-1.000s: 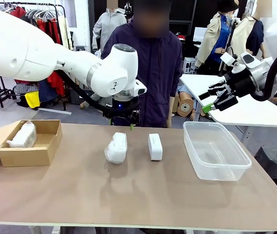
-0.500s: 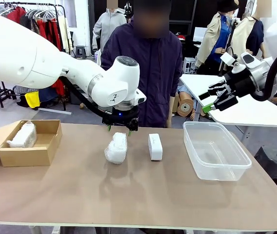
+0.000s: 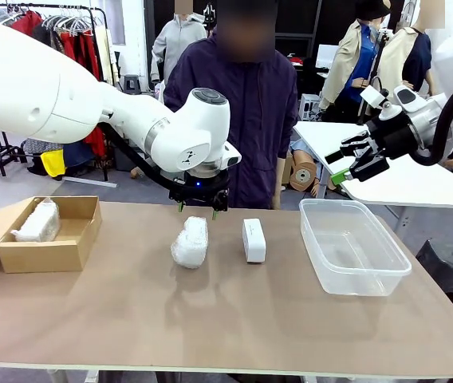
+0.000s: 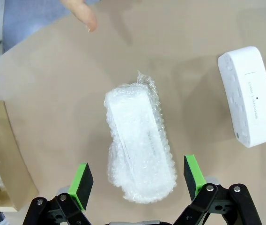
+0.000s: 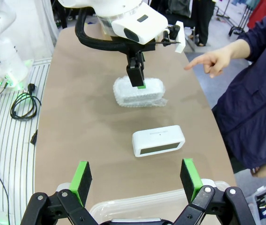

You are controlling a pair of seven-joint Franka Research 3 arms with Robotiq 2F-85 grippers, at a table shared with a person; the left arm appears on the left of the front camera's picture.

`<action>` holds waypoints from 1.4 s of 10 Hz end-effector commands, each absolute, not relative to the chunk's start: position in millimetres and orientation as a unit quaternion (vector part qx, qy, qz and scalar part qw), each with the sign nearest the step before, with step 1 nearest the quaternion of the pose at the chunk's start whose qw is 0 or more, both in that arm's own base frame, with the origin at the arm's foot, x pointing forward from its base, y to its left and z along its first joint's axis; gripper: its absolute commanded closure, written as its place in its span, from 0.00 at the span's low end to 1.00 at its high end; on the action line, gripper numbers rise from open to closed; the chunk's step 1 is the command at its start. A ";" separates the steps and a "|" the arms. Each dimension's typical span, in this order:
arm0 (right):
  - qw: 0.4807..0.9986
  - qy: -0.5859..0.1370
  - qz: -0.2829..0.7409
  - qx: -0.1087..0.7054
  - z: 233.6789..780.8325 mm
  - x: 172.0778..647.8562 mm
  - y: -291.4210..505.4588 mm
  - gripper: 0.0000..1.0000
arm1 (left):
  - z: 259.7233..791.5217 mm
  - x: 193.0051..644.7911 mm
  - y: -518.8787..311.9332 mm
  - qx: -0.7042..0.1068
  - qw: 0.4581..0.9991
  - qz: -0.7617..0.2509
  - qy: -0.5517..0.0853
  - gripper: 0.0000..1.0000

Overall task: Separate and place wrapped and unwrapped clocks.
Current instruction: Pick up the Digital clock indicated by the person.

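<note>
One wrapped clock (image 3: 191, 242), a bubble-wrap bundle, lies mid-table. To its right lies the unwrapped clock (image 3: 254, 239), a smooth white block. My left gripper (image 3: 197, 205) hangs open just above the bundle's far end. In the left wrist view the wrapped clock (image 4: 140, 140) sits between the spread green pads (image 4: 81, 180), with the bare clock (image 4: 247, 96) off to the right. Another wrapped bundle (image 3: 37, 222) rests in the cardboard box (image 3: 67, 254). My right gripper (image 3: 346, 167) is open in the air behind the clear tub (image 3: 352, 271).
The person stands at the far edge, one hand (image 5: 215, 61) pointing over the table; a fingertip (image 4: 81, 11) shows in the left wrist view. The box is at the left end and the tub at the right. Bare tabletop lies in front of the clocks.
My left gripper has come down and slightly right, closer over the wrapped clock. The right arm and both clocks have stayed where they were.
</note>
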State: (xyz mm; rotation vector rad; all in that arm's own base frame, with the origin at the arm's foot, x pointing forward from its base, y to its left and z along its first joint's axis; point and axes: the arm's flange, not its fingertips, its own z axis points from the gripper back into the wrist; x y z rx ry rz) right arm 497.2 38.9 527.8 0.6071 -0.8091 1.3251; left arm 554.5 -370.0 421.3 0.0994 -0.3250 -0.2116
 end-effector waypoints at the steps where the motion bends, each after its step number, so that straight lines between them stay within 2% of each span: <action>1: 0.668 -0.362 0.591 0.271 529.7 496.4 39.5 0.00 | 422.4 554.0 -366.7 0.045 0.980 -0.111 -0.157 0.00; 4: 0.668 -0.362 0.591 0.271 529.7 496.4 39.5 0.00 | 421.3 554.5 -370.0 0.049 0.980 -0.105 -0.161 0.00; 7: 0.668 -0.362 0.591 0.271 529.7 496.4 39.5 0.00 | 403.3 560.2 -366.4 0.057 0.989 -0.041 -0.133 0.00; 14: 0.668 -0.362 0.591 0.271 529.7 496.4 39.5 0.00 | 355.7 566.7 -358.2 0.052 0.991 -0.024 -0.117 0.00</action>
